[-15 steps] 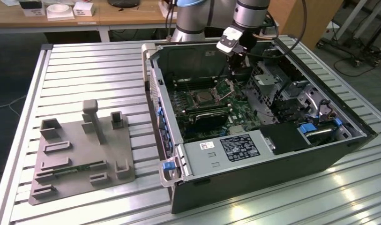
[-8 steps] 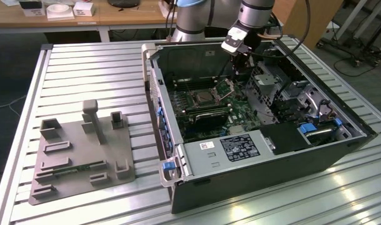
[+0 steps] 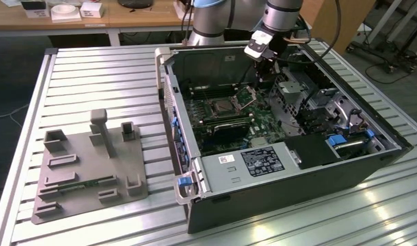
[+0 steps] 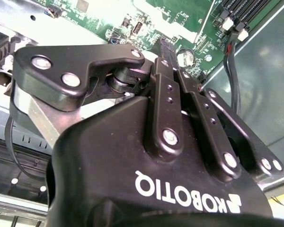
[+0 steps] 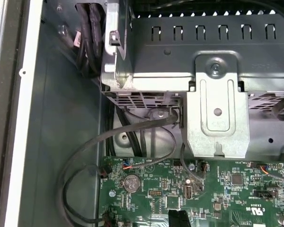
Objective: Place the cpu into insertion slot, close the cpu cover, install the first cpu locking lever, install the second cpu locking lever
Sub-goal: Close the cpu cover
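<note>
Now the gripper (image 3: pixel 263 74), jaws drawn together on nothing visible, hangs just above the raised cpu cover (image 3: pixel 250 94), while the cpu (image 3: pixel 222 106) seems seated in the insertion slot (image 3: pixel 210 104), nearer and toward the exterior view's left.

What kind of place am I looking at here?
Probably a robotics lab or test workshop: a robot arm reaches into an open computer case lying on a slatted metal table, with a wooden desk behind.
</note>
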Robot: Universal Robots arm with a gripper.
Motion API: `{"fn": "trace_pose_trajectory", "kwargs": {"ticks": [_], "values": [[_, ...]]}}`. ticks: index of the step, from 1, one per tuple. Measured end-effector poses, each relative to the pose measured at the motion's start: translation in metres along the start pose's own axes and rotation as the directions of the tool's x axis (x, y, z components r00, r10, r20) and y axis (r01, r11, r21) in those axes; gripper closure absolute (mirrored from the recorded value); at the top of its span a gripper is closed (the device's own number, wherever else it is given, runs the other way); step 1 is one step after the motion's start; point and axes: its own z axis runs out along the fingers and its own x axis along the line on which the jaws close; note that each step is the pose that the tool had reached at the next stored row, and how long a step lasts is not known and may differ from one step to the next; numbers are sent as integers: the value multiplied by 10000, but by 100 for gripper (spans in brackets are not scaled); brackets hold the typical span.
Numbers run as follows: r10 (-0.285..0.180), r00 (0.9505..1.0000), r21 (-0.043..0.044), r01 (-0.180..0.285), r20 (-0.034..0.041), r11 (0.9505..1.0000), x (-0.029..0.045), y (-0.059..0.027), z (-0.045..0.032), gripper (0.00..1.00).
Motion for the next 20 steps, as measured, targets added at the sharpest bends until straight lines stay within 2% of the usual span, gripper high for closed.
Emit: {"fn": "trace_pose_trajectory", "kwargs": {"ticks": [7, 20], "values": [[-1, 10000, 35, 1, 2, 10000, 1, 33, 36, 90], [-1, 10000, 133, 1, 2, 9999, 5, 66, 160, 90]]}}
